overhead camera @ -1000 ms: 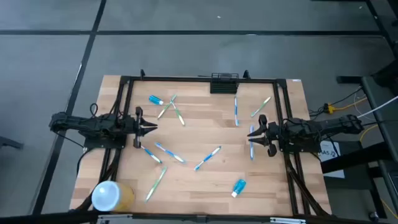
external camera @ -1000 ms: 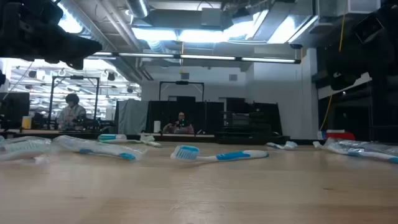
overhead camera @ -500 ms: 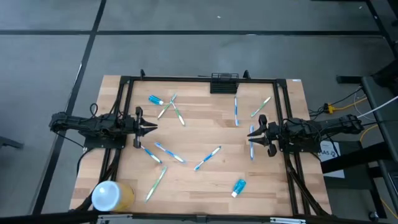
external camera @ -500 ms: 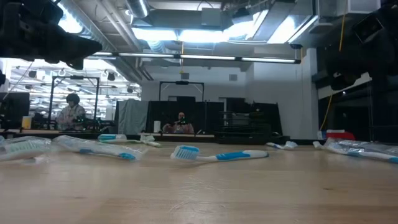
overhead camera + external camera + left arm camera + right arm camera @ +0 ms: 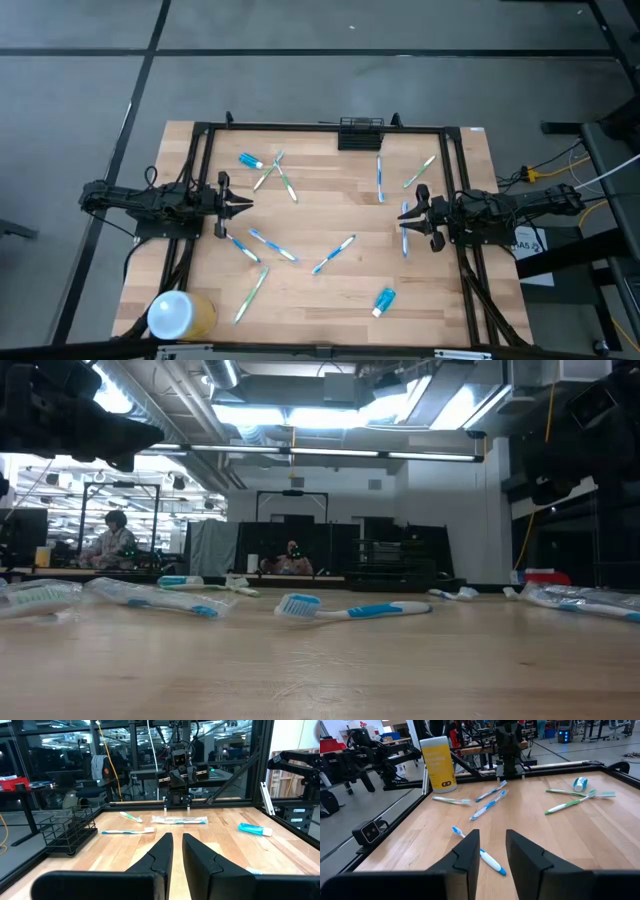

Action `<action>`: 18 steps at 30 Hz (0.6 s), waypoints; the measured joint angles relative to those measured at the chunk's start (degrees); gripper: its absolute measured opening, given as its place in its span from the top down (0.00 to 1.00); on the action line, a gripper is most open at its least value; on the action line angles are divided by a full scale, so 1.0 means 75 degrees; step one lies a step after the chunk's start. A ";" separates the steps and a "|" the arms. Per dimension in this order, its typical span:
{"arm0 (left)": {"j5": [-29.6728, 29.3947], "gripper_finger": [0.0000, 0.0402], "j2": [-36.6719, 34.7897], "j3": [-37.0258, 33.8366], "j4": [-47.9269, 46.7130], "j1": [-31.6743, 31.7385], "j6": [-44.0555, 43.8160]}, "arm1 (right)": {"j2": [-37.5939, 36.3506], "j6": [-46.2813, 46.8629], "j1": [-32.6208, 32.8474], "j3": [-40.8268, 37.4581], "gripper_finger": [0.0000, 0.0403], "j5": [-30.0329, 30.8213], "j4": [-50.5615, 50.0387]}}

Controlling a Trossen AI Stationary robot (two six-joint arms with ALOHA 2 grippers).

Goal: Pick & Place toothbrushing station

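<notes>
Currently nothing was gripped: the left gripper [image 5: 243,206] sat at the wooden table's [image 5: 330,300] left edge, fingers nearly closed with a thin gap and empty. The small black wire-rack toothbrushing station [image 5: 361,133] stood at the far edge, centre, well apart from both arms. It looked light, stiff and open-framed; a top rail seemed the best hold. The right gripper [image 5: 408,217] waited at the right edge, slightly parted, empty.

Overhead camera looked straight down on the whole table [image 5: 330,290], low camera sat at tabletop height facing the room, wrist cameras faced each other across the table, sharing its scattered toothbrushes [image 5: 333,254].
</notes>
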 joint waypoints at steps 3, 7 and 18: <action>0.0000 0.91 0.0002 0.0001 -0.0001 0.0000 0.0000 | 0.0002 0.0000 0.0000 -0.0002 0.76 0.0001 0.0002; 0.0000 0.91 -0.0001 0.0002 0.0002 0.0000 0.0000 | 0.0002 -0.0051 -0.0001 0.0000 0.76 -0.0001 0.0012; 0.0000 0.91 -0.0001 0.0000 0.0000 0.0001 0.0000 | 0.0002 0.1646 -0.0029 -0.0002 0.76 0.0439 0.0903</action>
